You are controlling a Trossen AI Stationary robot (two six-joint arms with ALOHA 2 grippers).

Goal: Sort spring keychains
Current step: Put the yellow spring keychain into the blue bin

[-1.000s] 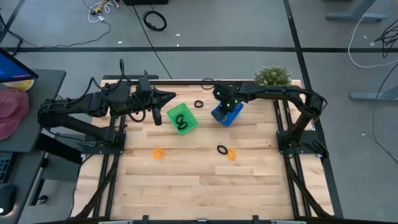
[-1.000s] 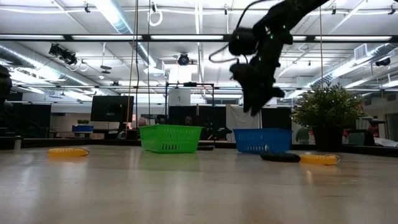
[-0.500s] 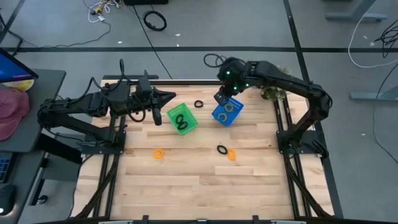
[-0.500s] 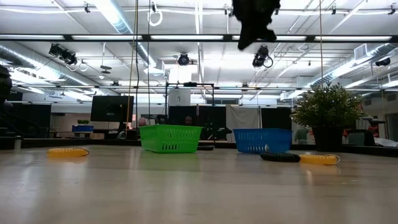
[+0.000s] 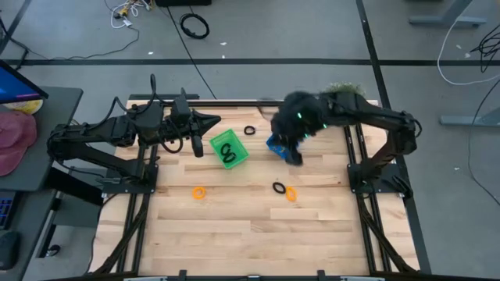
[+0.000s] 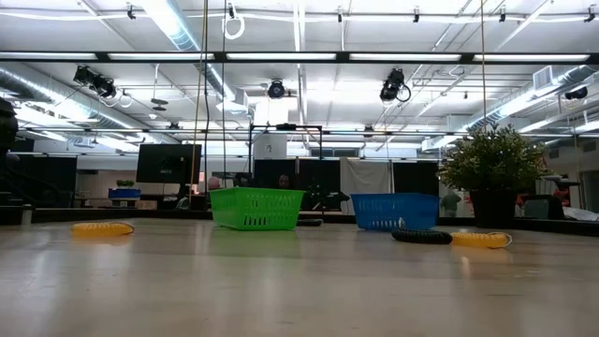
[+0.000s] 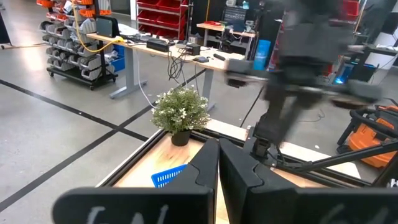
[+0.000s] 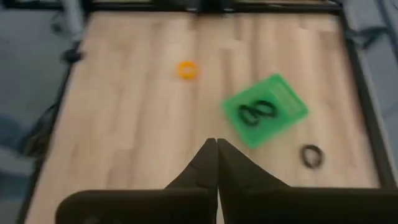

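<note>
High view: right gripper [image 5: 295,156] clenched empty, covering blue basket [image 5: 273,144] at center. Left gripper [image 5: 212,120] clenched, upper left. Keychains: two black in green basket [image 5: 229,149], orange [image 5: 200,192] lower-left.

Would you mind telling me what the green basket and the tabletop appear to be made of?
Green basket: likely moulded plastic; its walls show fine open slats in the low view and a uniform bright colour. Tabletop: looks like light wood, made of joined planks with visible seams and grain; slightly glossy finish.
</note>
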